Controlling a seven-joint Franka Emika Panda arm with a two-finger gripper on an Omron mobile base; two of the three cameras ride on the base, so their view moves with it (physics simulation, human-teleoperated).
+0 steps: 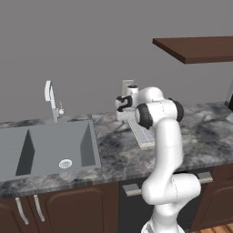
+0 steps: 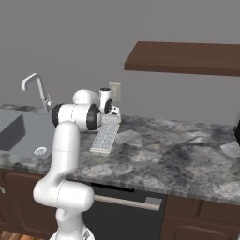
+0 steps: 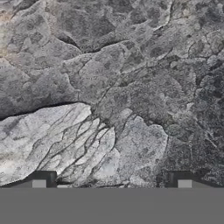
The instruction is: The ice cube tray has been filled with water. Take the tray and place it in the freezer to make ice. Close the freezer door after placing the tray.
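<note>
I had a grey marbled counter (image 2: pixel 178 154) in front of me, running over dark wood cabinets (image 1: pixel 68 207) and under a plain grey wall. Nearest the base stood a dark appliance front with a pale bar handle (image 2: pixel 126 202), set below the counter edge. On the stone, the ice cube tray (image 2: pixel 106 135) lay flat, its long side running away from me, its cells carrying the pale sheen of the water (image 1: pixel 144 135). The arm was folded over the tray's far end, and the gripper (image 3: pixel 111 183) hung low there; in the hand view its two dark fingertips (image 3: pixel 42 179) stood well apart with nothing between them. From the tray, the grey sink (image 1: pixel 45 148) sat at about nine o'clock, its drain (image 1: pixel 65 163) in the near corner and its faucet (image 1: pixel 51 101) behind the basin. Further back, a wall outlet (image 2: pixel 115 92) sat at twelve o'clock, and a brown shelf (image 2: pixel 187 57) hung at about two o'clock.
</note>
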